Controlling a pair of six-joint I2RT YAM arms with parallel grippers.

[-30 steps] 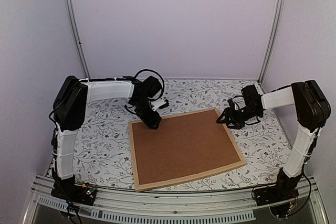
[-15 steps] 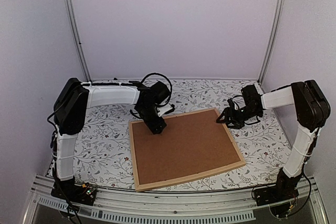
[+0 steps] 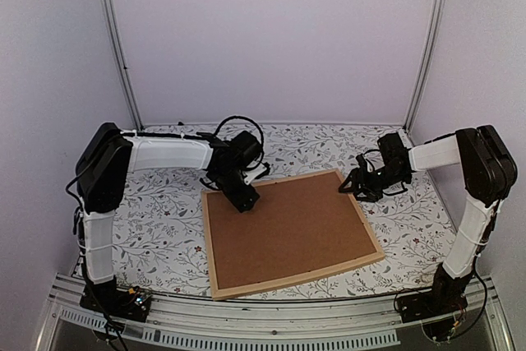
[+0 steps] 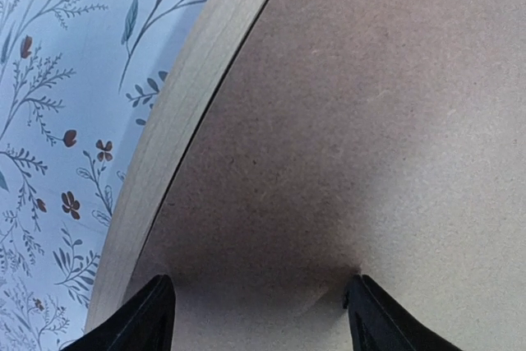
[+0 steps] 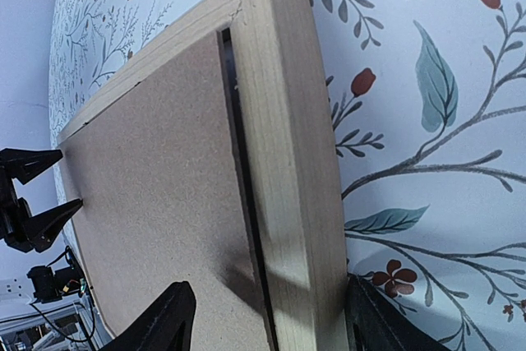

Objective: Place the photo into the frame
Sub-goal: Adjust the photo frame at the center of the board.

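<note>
On the table (image 3: 156, 236), one frame (image 3: 296, 277) lies flat, holding one brown backing board (image 3: 288, 232). The left gripper (image 3: 244, 201) is still near the far-left corner of the board, and the right gripper (image 3: 352, 187) is unmoved at the far-right corner. Left wrist: two fingers (image 4: 148, 322) spread over the board. Right wrist: two fingers (image 5: 164, 322) apart, straddling the frame's bar. No view shows the photo.

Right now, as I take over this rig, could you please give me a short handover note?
Left gripper: open, empty, low over the far-left corner of the backing board.
Right gripper: open, empty, fingers either side of the far-right corner of the frame.
Frame lies back-up on the table, board seated inside it.
Photo: not in view, possibly under the board.
Done: board is in.
Left: confirm the photo is inside, probably press the board flat.
</note>
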